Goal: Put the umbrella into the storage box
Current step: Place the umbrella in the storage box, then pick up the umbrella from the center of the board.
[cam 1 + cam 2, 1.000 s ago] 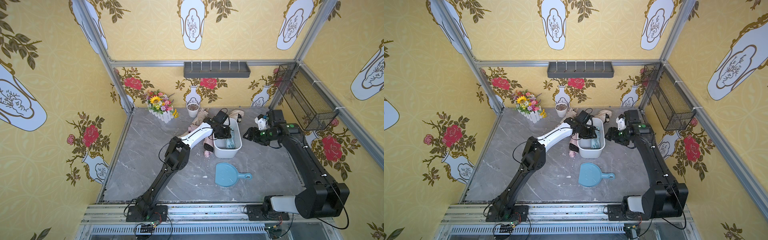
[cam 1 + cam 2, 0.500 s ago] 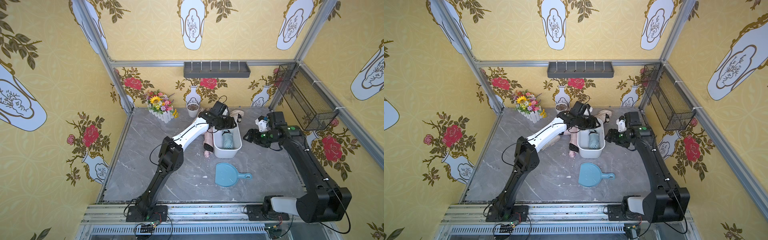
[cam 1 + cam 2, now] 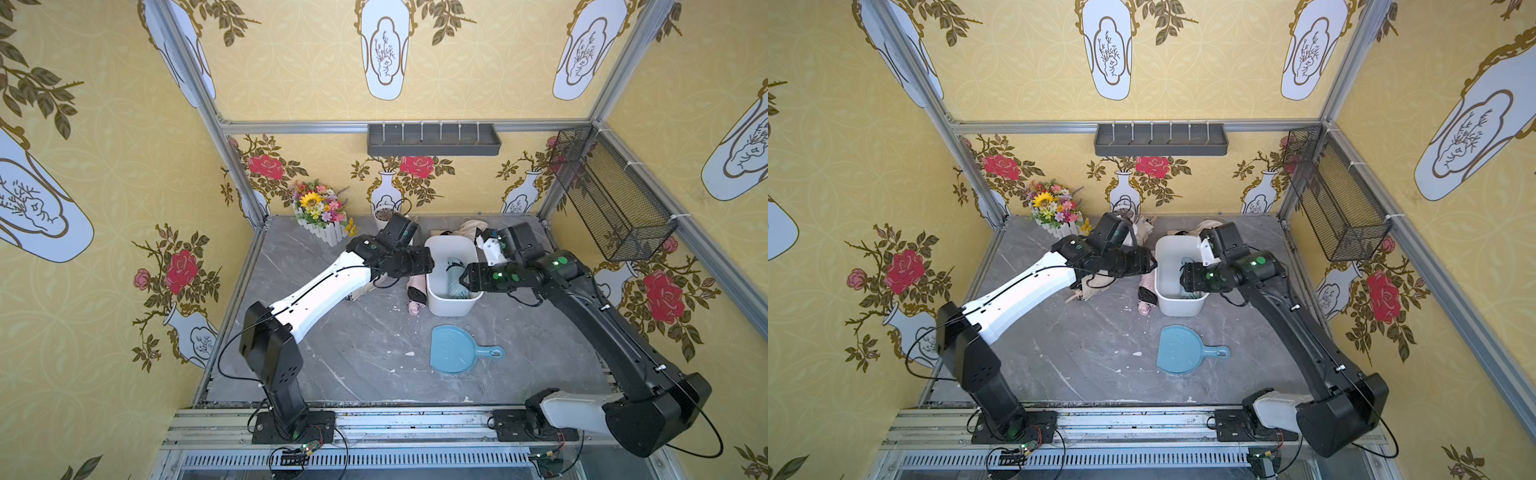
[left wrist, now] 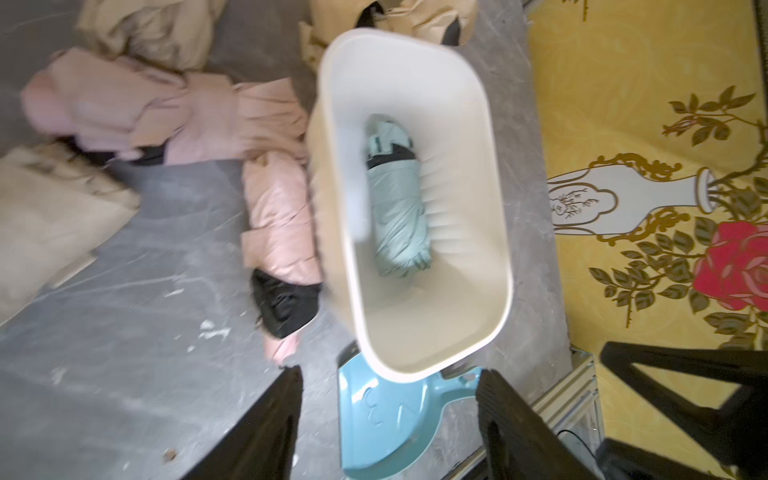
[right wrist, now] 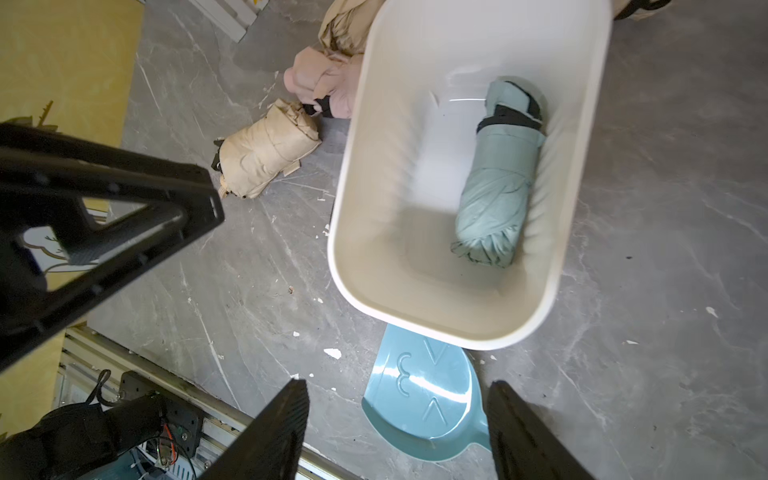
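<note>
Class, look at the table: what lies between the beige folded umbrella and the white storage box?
A pink folded umbrella lies between the beige folded umbrella and the storage box, against the box's wall; the right wrist view shows it.

White ribbed plastic storage box (image 5: 577, 174), cream-tinted inside. Pale mint-green folded fabric umbrella (image 5: 496, 195) with black strap. Pink folded umbrella (image 4: 274, 212), black band, centre left. Light blue plastic dustpan (image 3: 453, 349), lower centre. Grey marbled tabletop (image 3: 357, 353), white veins.
</note>
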Motion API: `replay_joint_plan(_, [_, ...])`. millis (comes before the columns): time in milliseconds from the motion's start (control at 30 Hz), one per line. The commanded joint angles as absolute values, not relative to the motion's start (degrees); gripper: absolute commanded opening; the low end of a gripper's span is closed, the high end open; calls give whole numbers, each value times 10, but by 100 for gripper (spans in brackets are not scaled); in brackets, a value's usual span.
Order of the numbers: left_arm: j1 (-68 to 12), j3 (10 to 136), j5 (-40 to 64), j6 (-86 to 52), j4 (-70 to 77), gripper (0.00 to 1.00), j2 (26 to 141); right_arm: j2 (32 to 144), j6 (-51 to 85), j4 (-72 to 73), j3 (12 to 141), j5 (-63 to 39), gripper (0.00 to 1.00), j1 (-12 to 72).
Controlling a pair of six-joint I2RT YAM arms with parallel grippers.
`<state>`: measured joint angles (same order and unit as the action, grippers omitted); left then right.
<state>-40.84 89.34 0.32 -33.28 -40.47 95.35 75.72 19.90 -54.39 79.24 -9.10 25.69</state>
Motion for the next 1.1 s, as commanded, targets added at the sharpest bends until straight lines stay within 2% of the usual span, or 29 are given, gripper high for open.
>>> replay_joint_plan(0, [-384,797,-13,-357,-395,71,882,799,271,-546,825,-8,70,326])
replay_joint_plan(167, [-336,674,-7,-361,-392,71,772,905,341,-559,900,58,68,418])
replay_joint_plan(300, [-297,634,-5,-356,-426,72,726,985,380,-550,958,74,68,459])
replay_joint_plan(500, [-232,586,-4,-361,-452,74,676,1111,401,-522,1060,37,69,475])
replay_joint_plan(533, [-225,582,-5,-361,-455,74,671,1124,410,-514,1072,34,70,477])
replay_joint_plan(600, [-212,577,-6,-362,-457,74,662,1150,428,-493,1094,35,79,480])
replay_joint_plan(733, [-201,576,-10,-368,-453,74,654,1197,495,-434,1118,40,83,479])
replay_joint_plan(1067, [-192,577,-12,-370,-454,75,650,1306,687,-358,1181,78,82,482])
